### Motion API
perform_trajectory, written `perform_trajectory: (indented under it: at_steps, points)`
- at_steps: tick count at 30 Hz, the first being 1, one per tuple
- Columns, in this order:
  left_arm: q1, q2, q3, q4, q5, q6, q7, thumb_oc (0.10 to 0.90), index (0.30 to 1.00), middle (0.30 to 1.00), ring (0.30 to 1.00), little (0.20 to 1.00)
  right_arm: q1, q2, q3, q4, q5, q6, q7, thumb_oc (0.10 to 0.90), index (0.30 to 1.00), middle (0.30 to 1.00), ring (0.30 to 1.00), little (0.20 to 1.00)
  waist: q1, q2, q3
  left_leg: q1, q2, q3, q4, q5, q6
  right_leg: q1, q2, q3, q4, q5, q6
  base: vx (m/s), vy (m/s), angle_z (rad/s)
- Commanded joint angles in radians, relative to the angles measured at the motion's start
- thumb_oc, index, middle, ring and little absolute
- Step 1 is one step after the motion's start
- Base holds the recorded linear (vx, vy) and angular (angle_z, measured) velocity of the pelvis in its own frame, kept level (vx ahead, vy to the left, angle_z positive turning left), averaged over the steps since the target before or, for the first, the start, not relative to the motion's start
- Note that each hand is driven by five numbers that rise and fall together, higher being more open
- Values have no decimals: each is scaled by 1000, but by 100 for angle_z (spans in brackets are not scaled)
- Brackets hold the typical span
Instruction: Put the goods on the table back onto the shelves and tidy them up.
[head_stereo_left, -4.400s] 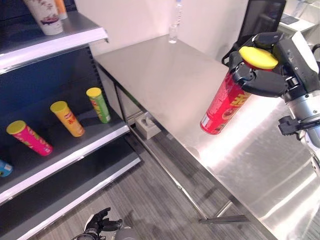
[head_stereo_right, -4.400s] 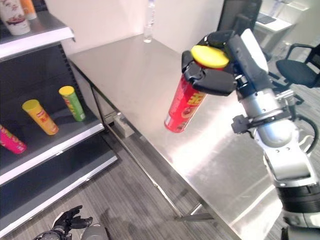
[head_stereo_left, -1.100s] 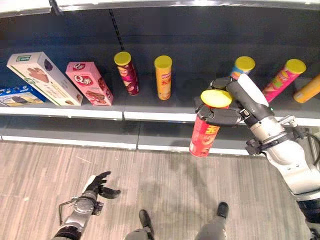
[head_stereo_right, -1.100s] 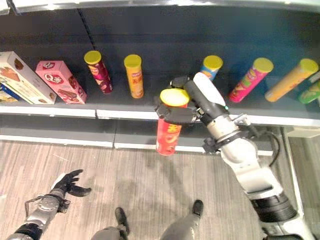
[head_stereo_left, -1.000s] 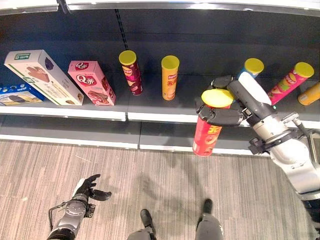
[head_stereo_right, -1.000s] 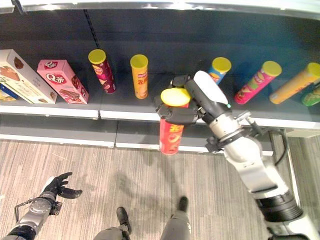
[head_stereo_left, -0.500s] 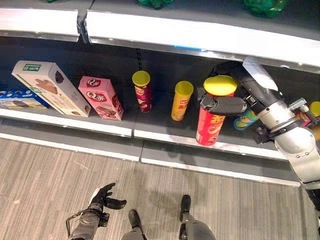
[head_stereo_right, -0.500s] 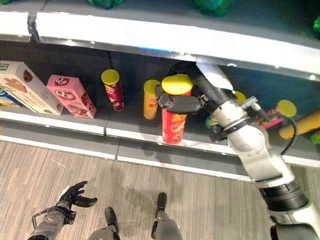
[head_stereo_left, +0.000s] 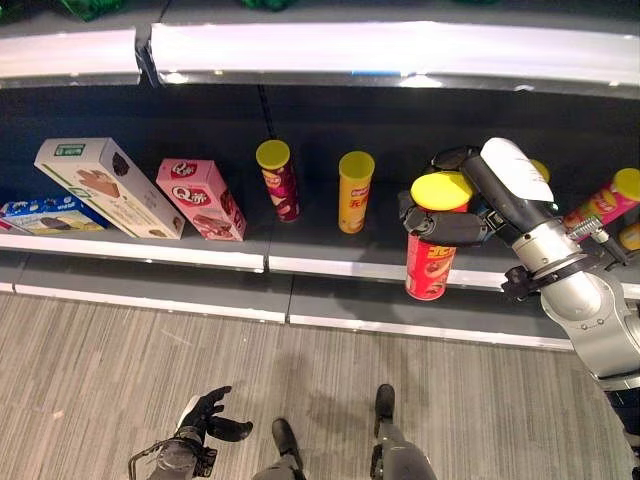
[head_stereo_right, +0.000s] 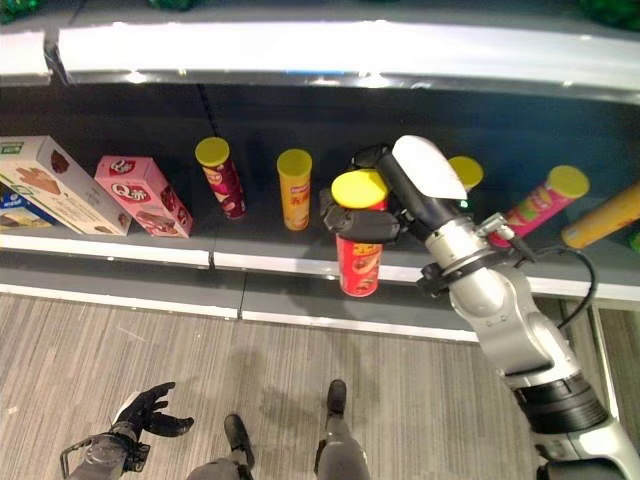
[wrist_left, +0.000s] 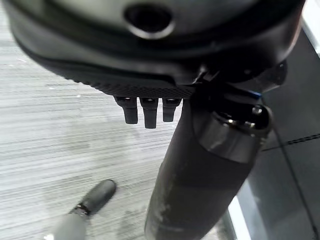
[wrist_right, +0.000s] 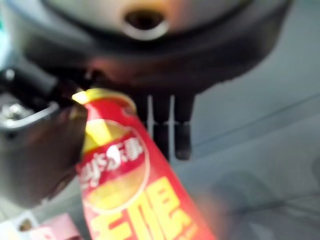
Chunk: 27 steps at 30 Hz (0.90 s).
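Left hand (wrist_left: 150, 75): dark bulk along the view's top edge, fingers (wrist_left: 145, 112) hanging in a short straight row, relaxed, holding nothing. Floor (wrist_left: 55, 145): grey, striped wood-grain, beneath the fingers. Shelf base (wrist_left: 295, 145): dark panels with a pale front edge, beside the floor.

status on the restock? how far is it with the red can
Done: three boxes and several cans already stand on the shelf. In hand: the right robot hand grips the red can near its yellow lid, held upright at the shelf's front edge. Left: set it down and release. The left robot hand hangs low, open.
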Motion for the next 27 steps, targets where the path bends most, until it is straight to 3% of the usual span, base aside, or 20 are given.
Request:
perform_trajectory:
  at_steps: [1, 4, 6, 10, 27]
  points:
    - [-61, 111, -17, 3, -31, -35, 48, 800, 900, 900, 900, 900, -267, -35, -96, -78, -50, -38, -150, 400, 300, 300, 300, 300, 37, 5, 52, 41, 48, -2, 95, -148, -31, -12, -119, -17, 189, -165, 116, -104, 3, 11]
    - [-61, 122, -21, 23, -38, -34, 50, 800, 900, 900, 900, 900, -330, -55, -90, -57, -81, -27, -180, 400, 300, 300, 300, 300, 47, 24, 56, 5, 56, -23, 109, -165, -37, -39, -123, -12, 202, -181, 128, -7, 10, 12]
    - [-58, 120, -22, 42, -33, -34, 49, 800, 900, 900, 900, 900, -370, -64, -77, -47, -98, -22, -192, 400, 300, 300, 300, 300, 47, 33, 60, -21, 53, -16, 109, -143, -33, -54, -132, -28, 194, -158, 120, -22, 13, 15]
    - [-58, 119, -31, 31, -34, -42, 44, 800, 900, 900, 900, 900, -403, -58, -43, -42, -124, -22, -205, 400, 300, 300, 300, 300, 57, 63, 49, -8, 42, -27, 56, -142, -37, -48, -131, -31, 167, -160, 142, 24, 21, 7]
    - [-67, 107, -56, 0, -26, -67, 49, 800, 900, 900, 900, 900, -393, -58, -86, 59, -235, 17, -313, 400, 300, 300, 300, 300, 63, 107, 67, -8, 35, -30, 35, -137, -40, -56, -147, -42, 167, -159, 146, 4, 2, 6]
